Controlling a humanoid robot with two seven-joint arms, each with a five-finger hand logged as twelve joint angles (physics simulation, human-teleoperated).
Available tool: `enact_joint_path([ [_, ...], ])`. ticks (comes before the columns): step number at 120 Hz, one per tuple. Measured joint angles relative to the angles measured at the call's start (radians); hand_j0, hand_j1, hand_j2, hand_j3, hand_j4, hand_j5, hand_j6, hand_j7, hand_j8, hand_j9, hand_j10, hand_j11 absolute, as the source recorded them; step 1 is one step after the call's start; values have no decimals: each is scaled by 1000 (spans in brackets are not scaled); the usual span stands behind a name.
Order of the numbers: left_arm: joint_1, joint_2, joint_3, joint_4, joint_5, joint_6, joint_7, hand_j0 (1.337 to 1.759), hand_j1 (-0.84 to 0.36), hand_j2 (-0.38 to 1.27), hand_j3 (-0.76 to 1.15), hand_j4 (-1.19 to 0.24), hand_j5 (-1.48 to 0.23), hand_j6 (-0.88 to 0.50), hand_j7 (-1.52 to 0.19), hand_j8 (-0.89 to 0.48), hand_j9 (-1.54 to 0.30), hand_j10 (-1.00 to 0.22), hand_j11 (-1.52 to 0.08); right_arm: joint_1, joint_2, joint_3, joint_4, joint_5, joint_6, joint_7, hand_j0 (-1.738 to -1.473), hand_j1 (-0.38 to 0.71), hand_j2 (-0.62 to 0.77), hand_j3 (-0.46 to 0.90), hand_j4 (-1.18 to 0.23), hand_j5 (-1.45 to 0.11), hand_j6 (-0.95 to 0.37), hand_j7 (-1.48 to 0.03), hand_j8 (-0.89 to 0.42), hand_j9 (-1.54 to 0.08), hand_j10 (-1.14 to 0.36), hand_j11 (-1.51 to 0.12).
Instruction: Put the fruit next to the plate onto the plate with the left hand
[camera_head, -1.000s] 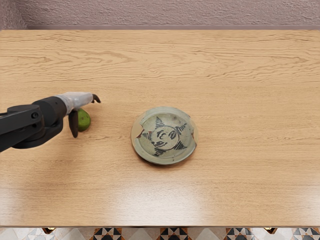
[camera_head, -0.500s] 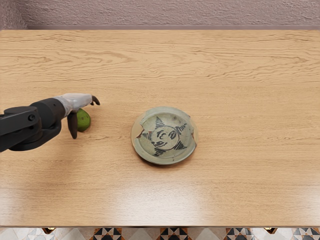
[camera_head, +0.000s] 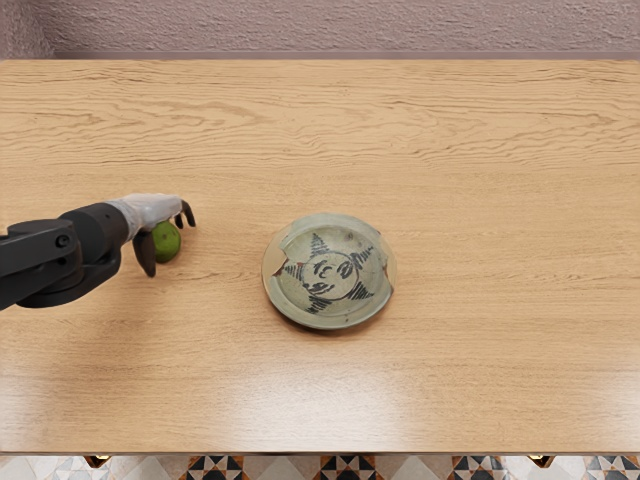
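A small green lime-like fruit (camera_head: 167, 243) lies on the wooden table, left of the plate. The round grey-green plate (camera_head: 283, 243) with a dark star-and-face pattern stands near the table's middle, with nothing on it. My left hand (camera_head: 166, 232) comes in from the left edge and sits right over the fruit. Its fingers (camera_head: 186, 213) arch over the fruit's far side and the thumb (camera_head: 147, 255) hangs down at its near left. The hand is still open around the fruit, which rests on the table. The palm hides part of the fruit. The right arm is out of view.
The light wooden table (camera_head: 450, 150) stretches wide to every side of the plate. Its far edge meets a rough wall and its near edge runs along the bottom of the picture. About a hand's width of bare wood separates fruit and plate.
The left hand has sunk lower over the fruit and its fingers have curled down from a stretched pose toward the fruit's far side. Fruit and plate have not moved.
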Motion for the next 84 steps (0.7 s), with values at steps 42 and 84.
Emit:
enact_joint_path([
  [42,1,0,0,3,0,-2,0,1655,-216,113,0,-535,-696,-479,-700,-424,-703,-530,-702,1,0,0,0,0,0,0,-1658,-349,0,0,0,0,0,0,0,0,0,0],
  [84,-1,0,-1,5,-4,-5,0,1651,-236,219,0,-690,-934,-377,-924,-343,-930,-553,-936,1,0,0,-2,0,0,0,-1658,-349,0,0,0,0,0,0,0,0,0,0],
])
